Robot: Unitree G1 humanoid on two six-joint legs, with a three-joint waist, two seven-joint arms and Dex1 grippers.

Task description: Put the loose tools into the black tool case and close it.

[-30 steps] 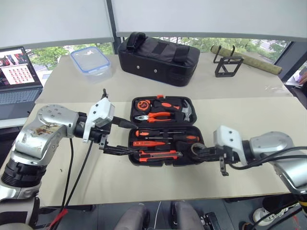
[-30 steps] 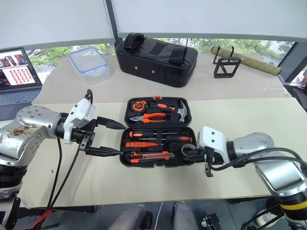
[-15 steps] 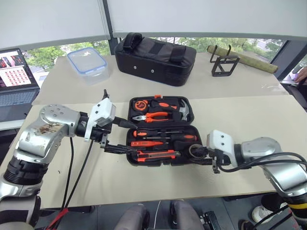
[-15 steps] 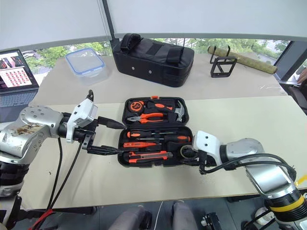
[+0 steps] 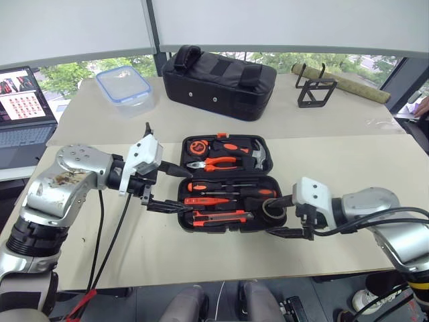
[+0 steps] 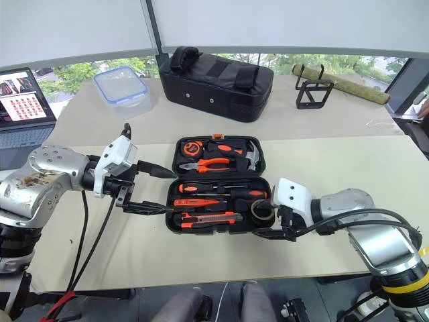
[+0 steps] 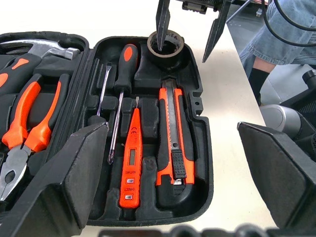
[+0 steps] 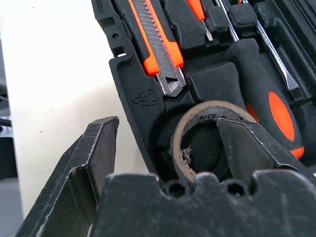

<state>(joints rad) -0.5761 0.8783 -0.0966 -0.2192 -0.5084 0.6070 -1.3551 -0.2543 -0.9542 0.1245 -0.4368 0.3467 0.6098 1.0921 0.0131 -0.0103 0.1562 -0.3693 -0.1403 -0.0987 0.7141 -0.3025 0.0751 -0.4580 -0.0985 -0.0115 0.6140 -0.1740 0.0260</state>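
Sitting in its round slot at case's near-right corner: tape roll [image 8: 200, 136] | black tool case [image 5: 231, 191] lies open mid-table | R gripper [image 5: 287, 213] now spread wide, 1 finger inside roll, holds nothing; was clamped a sec ago | L gripper [image 5: 169, 189] open, empty, at case's left edge | risk: finger snags roll on pull-back, lifts it out.

Little can be read here. The small orange screwdriver [image 7: 132, 163] in the near half of the black tool case [image 7: 200, 148] carries a few lines of tiny print near its butt end — too small to make out. The laptop [image 5: 25, 107] at the far left shows a grid of small pictures — no legible words.
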